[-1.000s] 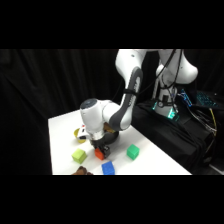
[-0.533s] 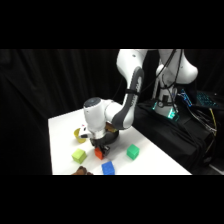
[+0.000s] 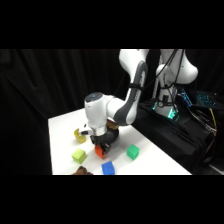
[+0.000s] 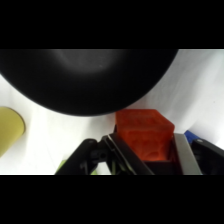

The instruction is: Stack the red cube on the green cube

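1. The red cube (image 4: 144, 135) has a rough, pebbled face and looks like matt plastic.
2. The fingers (image 4: 186, 154) gripping its sides look like smooth, pale grey metal, mounted on a black matt linkage.
3. A large black bowl (image 4: 85, 80) has a smooth, faintly glossy skin with soft highlights.
4. The table (image 3: 62, 130) is plain white, smooth and matt.
5. The arm (image 3: 132, 95) wears glossy white plastic shells.
6. The green cube (image 3: 132, 152), blue cube (image 3: 108, 168) and lime cube (image 3: 79, 156) look matt.
7. Black cloth (image 3: 55, 85) hangs in folds behind.
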